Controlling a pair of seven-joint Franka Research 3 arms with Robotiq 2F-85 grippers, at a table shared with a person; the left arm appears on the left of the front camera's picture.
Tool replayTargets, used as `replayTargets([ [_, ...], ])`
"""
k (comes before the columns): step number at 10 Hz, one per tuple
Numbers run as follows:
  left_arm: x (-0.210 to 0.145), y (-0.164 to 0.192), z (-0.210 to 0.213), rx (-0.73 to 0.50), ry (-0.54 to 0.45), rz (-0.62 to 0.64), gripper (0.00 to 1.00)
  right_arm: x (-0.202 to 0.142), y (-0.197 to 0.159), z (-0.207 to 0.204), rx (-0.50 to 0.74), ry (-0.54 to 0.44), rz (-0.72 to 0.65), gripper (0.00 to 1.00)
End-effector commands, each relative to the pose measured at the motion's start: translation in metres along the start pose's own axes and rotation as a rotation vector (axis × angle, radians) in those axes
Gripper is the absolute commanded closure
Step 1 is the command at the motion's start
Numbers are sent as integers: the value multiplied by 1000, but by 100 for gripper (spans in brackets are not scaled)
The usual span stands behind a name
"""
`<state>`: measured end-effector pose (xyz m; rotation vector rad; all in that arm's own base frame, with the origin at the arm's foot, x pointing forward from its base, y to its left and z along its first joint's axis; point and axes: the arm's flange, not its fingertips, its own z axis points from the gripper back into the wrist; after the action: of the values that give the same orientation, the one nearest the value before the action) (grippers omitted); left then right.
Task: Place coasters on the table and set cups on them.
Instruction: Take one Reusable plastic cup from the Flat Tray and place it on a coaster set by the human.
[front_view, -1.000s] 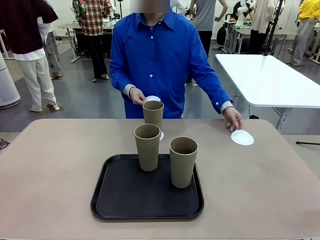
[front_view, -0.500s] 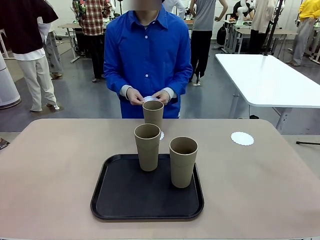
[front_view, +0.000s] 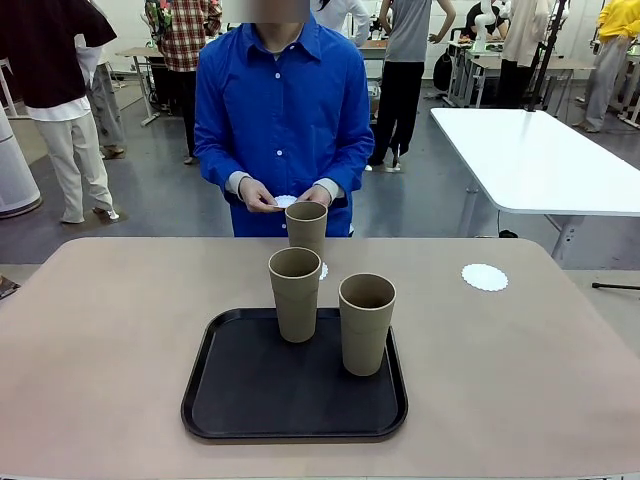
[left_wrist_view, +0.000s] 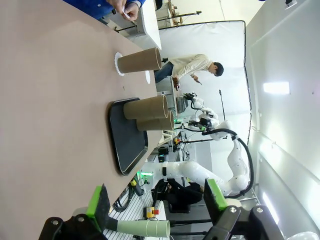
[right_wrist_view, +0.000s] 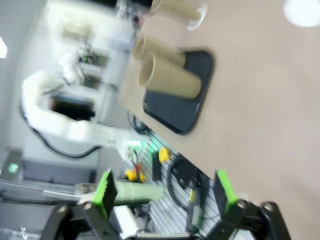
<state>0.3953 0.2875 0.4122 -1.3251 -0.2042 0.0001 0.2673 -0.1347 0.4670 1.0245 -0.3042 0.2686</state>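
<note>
Bare coaster (front_view: 485, 277) lies on the bench (front_view: 100, 330), on the robot's right of the tray (front_view: 250, 395); right pincer (right_wrist_view: 165, 192) judged nearer; nearest cup (front_view: 366, 322) upright on tray, axis vertical; far cup (front_view: 306, 226) sits on its coaster; left pincer (left_wrist_view: 157, 200) and right both apart, empty.

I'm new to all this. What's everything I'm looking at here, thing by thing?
Table: one, beige, in front.
Tray: one, black, mid-table.
Cups: three, khaki; two on the tray, one beyond it on the table.
Coasters: three, white; one bare at the table's right, one under the far cup, one held beyond the far edge.
White table: one, behind at right.
Person's hands: two, at the far edge, holding a coaster.
Left claw: one, black with green pads, open, empty.
Right claw: one, same colours, open, empty.
</note>
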Motion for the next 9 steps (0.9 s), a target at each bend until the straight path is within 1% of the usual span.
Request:
replayTargets([
  [1, 2, -3, 3, -6, -14, 0, 0, 49, 28, -10, -107, 170, 292, 0],
  [2, 2, -3, 3, -6, -14, 0, 0, 70, 40, -26, -204, 239, 375, 0],
  [3, 2, -3, 3, -6, -14, 0, 0, 86, 52, -48, -255, 308, 459, 0],
  [4, 2, -3, 3, -6, -14, 0, 0, 97, 61, -74, -310, 375, 564, 0],
  [5, 2, -3, 3, -6, -14, 0, 0, 101, 72, -108, -365, 463, 690, 0],
  [6, 2, -3, 3, -6, -14, 0, 0, 103, 79, -134, -425, 492, 758, 0],
  [8, 2, -3, 3, -6, -14, 0, 0, 101, 84, -163, -425, 572, 840, 0],
  [9, 2, -3, 3, -6, -14, 0, 0, 104, 82, -173, -451, 575, 857, 0],
])
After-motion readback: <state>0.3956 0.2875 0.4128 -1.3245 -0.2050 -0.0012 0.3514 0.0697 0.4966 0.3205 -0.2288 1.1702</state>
